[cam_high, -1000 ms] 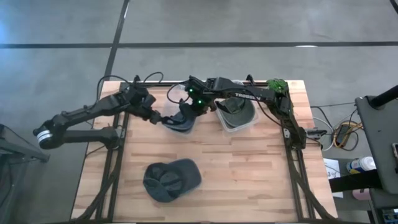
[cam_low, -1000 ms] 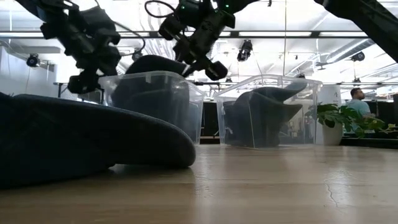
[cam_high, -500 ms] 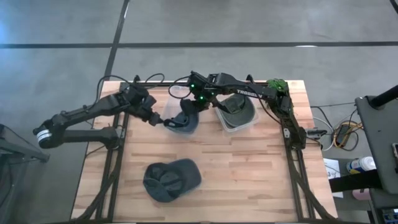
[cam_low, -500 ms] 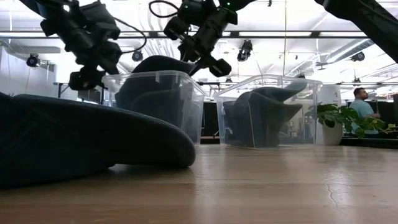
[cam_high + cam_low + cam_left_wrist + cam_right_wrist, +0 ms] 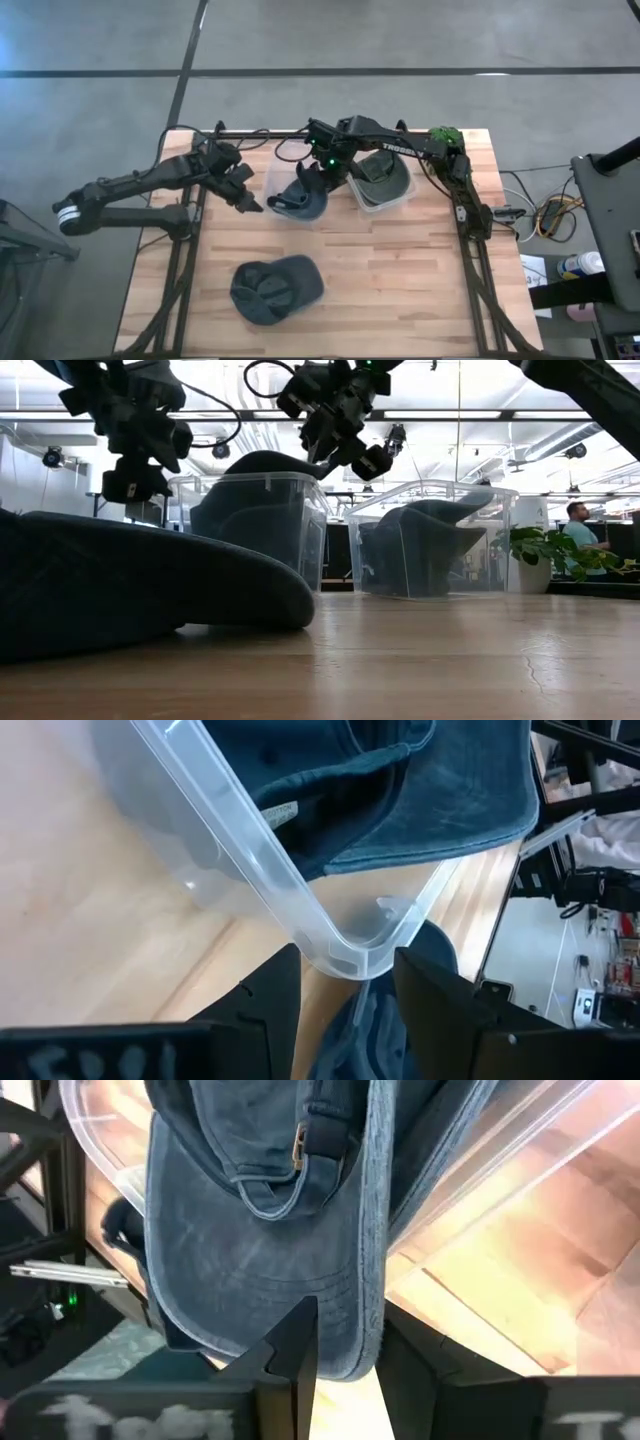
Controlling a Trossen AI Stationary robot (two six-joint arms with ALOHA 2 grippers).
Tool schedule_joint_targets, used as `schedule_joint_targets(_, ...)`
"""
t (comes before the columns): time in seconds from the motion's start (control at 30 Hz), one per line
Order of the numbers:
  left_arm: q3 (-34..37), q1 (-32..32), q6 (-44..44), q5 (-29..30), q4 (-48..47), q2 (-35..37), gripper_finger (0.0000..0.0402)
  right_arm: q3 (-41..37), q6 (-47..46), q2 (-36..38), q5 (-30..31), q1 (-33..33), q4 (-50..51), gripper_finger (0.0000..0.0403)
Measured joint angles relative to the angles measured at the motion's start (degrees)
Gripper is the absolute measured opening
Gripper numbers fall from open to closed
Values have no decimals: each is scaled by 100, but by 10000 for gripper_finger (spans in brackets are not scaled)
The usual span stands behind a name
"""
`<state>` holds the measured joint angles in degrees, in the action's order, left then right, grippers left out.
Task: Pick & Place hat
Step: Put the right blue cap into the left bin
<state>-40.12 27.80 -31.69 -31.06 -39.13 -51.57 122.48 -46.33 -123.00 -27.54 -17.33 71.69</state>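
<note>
A dark blue hat lies in the clear left bin, its crown bulging above the rim. My right gripper hangs over the bin's far right side, shut on the hat. My left gripper is open just left of the bin. In its wrist view the fingers stand either side of the bin's corner, a little back from it. A second hat lies flat on the table's near part. A third sits in the right bin. My right gripper pinches the hat's brim at its edge between its two fingers, coming from above and slanting down. The rest of the hat rests inside the left bin, partly over its rim.
Both clear bins stand side by side along the table's far edge. A potted plant sits at the far right corner. The loose hat fills the low view's near left. Bare wood lies right of it and along the near edge.
The hat has moved slightly within the left bin, carried by my right gripper, which has shifted a little toward the table's right. My left gripper has drawn back from the bin toward the table's near edge and risen slightly.
</note>
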Motion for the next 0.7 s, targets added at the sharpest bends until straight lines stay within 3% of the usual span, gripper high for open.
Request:
schedule_joint_targets(0.47,2,-184,-74,165,148,0,154,0,-17,70,-126,270,209,89)
schedule_joint_targets(0.7,4,-333,-113,226,208,0,154,0,-100,57,603,322,146,69)
